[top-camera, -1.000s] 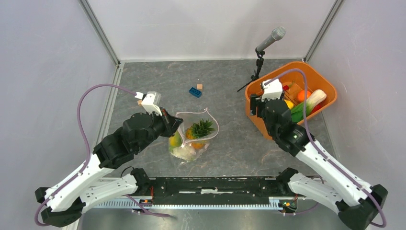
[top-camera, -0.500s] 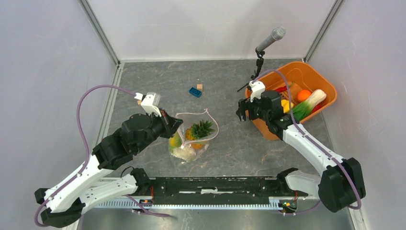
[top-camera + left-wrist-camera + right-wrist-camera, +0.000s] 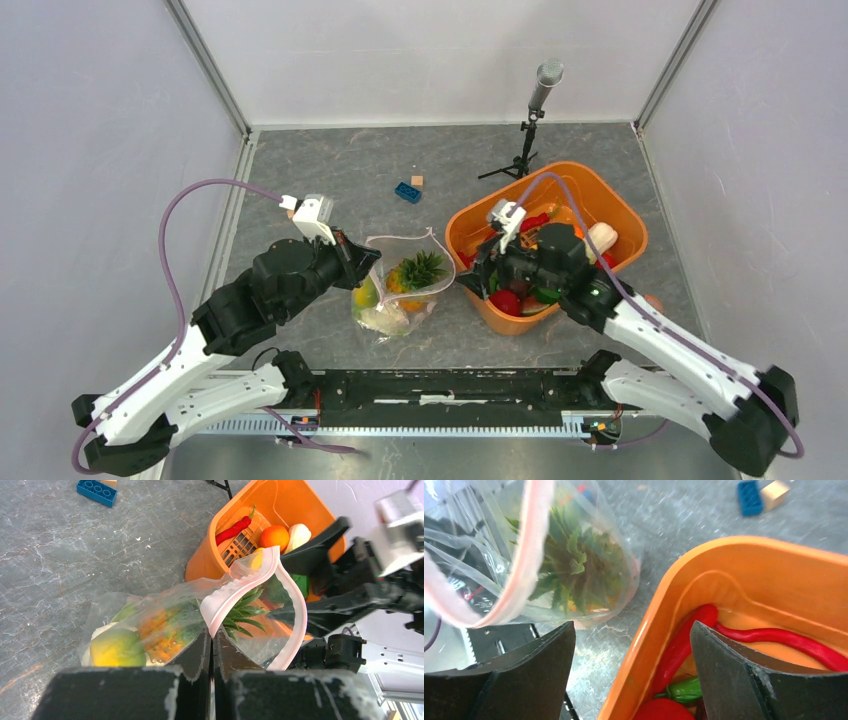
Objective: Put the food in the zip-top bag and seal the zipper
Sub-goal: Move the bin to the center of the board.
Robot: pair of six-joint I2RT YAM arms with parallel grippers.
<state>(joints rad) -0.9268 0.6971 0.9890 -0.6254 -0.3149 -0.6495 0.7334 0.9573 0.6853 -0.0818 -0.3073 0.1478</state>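
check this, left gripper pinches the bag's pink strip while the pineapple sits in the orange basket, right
Not quite. The pineapple is inside the zip-top bag, not the orange basket, as the top external view shows. The left gripper does pinch the pink strip.

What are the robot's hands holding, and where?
The left hand pinches the bag by its pink zipper. The right hand is open, straddling the basket rim, gripping nothing.
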